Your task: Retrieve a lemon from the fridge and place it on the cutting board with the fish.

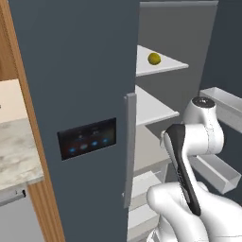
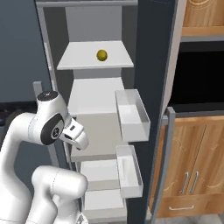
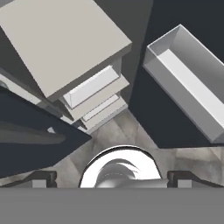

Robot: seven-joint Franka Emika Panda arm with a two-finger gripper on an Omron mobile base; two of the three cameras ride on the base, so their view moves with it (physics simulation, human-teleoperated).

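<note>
- Yellow-green lemon (image 1: 154, 58) sits in the upper middle of the left base view, alone on the top white shelf (image 1: 163, 66) of the open fridge (image 1: 75, 71). Nothing touches it. The arm (image 1: 189, 156) is folded low in the lower right of the frame, well below that shelf. The control panel (image 1: 87, 138) with blue lights is at centre left, and a long grey handle (image 1: 130, 146) runs down beside it.
- Right base view: the lemon (image 2: 102, 55) lies near the top centre, about mid-shelf, set back from the front lip. Two white door bins (image 2: 131, 116) hang at centre right on the open door. Wooden cabinets (image 2: 192, 170) fill the lower right. The arm's elbow is at centre left, well apart from the fruit.
- Hand view: the camera looks down past stacked shelf edges at upper left and a door bin (image 3: 188, 83) at upper right, with floor between. The gripper (image 3: 112, 180) shows two dark finger stubs at the bottom corners of the frame, wide apart, nothing between them: spread and empty.
- Handling, as judgement: light, firm, smooth-skinned and round, so liable to roll or squirt from a shallow pinch. Best taken across its widest middle, fingers level either side, with moderate squeeze.
- Step in hand, as judgement: reaching up to the top shelf is not yet begun.
</note>
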